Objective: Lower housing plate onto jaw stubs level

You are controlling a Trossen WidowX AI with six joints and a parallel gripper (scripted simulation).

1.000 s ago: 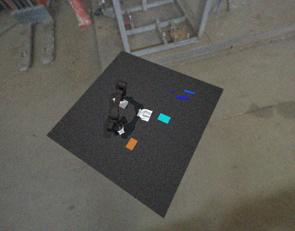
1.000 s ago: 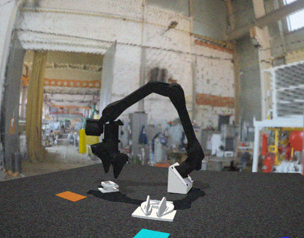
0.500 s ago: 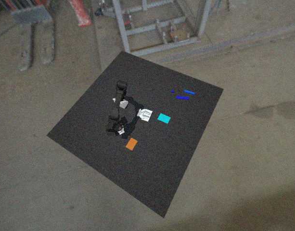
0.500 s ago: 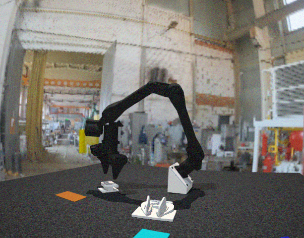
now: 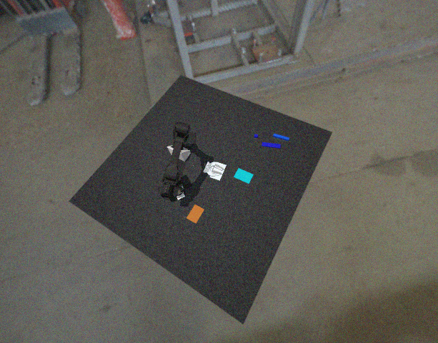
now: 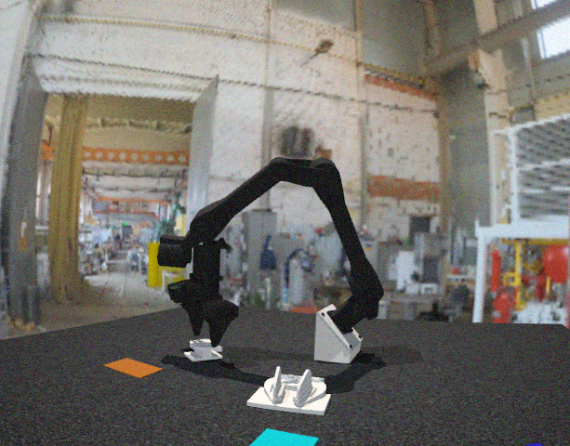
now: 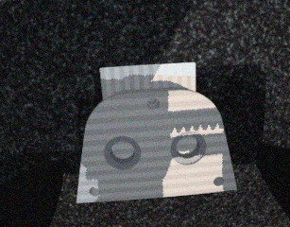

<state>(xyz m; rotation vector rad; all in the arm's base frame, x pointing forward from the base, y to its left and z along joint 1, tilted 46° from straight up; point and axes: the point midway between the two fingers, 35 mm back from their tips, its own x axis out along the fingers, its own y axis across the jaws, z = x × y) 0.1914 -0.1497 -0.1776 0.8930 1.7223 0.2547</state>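
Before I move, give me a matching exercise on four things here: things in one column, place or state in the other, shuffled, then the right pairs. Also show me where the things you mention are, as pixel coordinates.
Things
1. gripper (image 5: 180, 197) (image 6: 206, 339)
2. housing plate (image 6: 203, 342) (image 7: 154, 128)
3. two jaws (image 5: 216, 169) (image 6: 290, 387)
4. orange patch (image 5: 195, 214) (image 6: 133, 367)

Places or states
A. standing up from a square white base
B. lying flat on the dark surface
C. open, nothing between its fingers
D. below the gripper, with two round holes or recesses showing

Right pairs: 1-C, 2-D, 3-A, 4-B
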